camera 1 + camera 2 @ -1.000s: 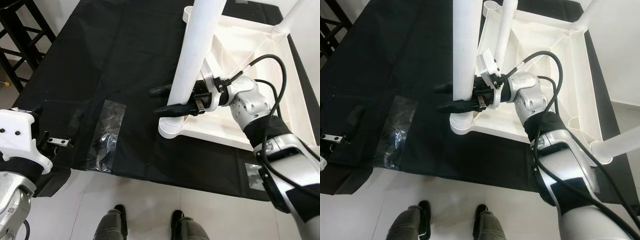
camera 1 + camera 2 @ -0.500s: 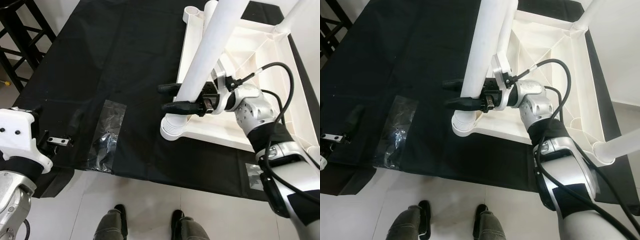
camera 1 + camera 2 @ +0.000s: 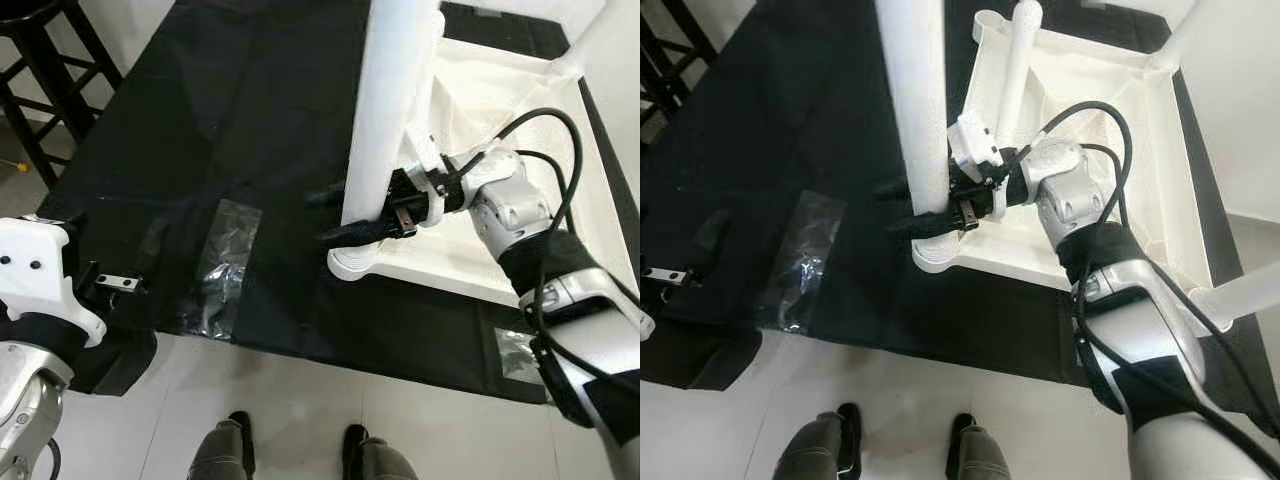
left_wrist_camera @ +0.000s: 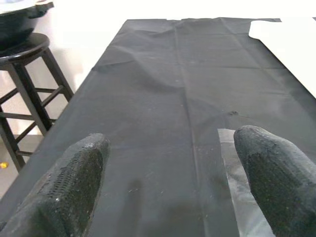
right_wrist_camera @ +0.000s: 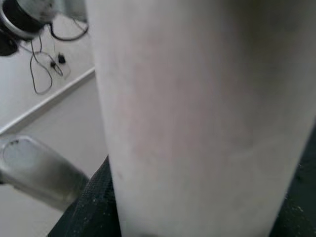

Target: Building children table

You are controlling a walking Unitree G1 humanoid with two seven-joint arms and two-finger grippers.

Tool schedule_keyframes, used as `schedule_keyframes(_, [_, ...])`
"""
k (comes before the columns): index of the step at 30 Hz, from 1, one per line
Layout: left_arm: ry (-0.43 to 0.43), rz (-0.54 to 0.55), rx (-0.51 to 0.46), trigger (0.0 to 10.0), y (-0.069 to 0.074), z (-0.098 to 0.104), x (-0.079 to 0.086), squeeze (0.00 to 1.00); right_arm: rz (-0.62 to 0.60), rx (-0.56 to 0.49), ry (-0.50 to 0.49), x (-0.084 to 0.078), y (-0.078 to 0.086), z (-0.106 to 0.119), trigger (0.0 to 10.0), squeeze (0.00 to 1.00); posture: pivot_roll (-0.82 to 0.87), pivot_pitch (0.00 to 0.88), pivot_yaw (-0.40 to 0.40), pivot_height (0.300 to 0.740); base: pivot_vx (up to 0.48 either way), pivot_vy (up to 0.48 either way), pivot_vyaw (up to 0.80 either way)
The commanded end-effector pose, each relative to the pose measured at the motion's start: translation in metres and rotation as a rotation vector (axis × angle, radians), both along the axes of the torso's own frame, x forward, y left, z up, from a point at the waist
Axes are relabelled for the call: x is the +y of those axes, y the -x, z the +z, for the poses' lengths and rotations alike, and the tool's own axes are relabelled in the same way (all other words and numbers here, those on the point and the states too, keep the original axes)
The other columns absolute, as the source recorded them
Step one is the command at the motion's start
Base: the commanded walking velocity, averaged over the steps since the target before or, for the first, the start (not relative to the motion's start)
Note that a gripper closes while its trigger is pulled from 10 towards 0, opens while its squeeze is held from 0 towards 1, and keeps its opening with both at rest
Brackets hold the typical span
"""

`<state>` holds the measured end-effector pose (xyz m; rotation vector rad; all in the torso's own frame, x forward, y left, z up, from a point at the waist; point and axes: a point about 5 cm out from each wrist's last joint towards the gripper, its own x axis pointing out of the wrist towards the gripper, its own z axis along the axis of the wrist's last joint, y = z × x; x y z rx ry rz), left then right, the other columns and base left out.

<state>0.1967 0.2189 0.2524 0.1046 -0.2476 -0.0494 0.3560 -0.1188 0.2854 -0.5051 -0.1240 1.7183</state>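
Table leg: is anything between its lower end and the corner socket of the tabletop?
Nothing visible. The table leg, held between the right gripper's fingers, already meets the corner socket of the upturned tabletop; whether it is fully seated can't be judged.

White table leg (image 3: 392,110) smooth matt plastic; upturned tabletop (image 3: 1140,150) same white plastic, ribbed inside. Black sheet (image 3: 250,110) thin cloth or plastic, creased, slight sheen. Clear tape patch (image 3: 222,268) glossy, wrinkled. Right hand (image 3: 350,215) fingers black, left hand fingers (image 4: 69,187) black, pebbled rubbery. Stool (image 4: 29,84) dark wood. Floor (image 3: 900,420) glossy tile.
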Motion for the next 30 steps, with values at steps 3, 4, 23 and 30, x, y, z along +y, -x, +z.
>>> schedule_keyframes(3, [0.008,0.015,0.005,10.0,0.002,-0.002,0.003,0.00,-0.065,0.147,0.128,-0.012,-0.003,-0.042,10.0,0.00,0.11,0.338,-0.088,0.740,0.000,0.000,0.00])
schedule_keyframes(4, [0.008,0.015,0.004,10.0,0.002,-0.002,0.003,0.00,-0.069,0.156,0.103,-0.011,-0.003,-0.041,10.0,0.00,0.11,0.340,-0.091,0.740,0.000,0.000,0.00])
schedule_keyframes(23, [0.012,0.013,0.003,10.0,0.000,-0.002,0.004,0.00,-0.113,0.258,-0.246,-0.025,0.004,-0.047,10.0,0.00,0.10,0.329,-0.079,0.740,0.000,0.000,0.00])
schedule_keyframes(30, [0.015,0.011,0.003,10.0,-0.001,-0.002,0.004,0.00,-0.109,0.231,-0.192,-0.026,0.008,-0.051,10.0,0.00,0.10,0.328,-0.076,0.740,0.000,0.000,0.00])
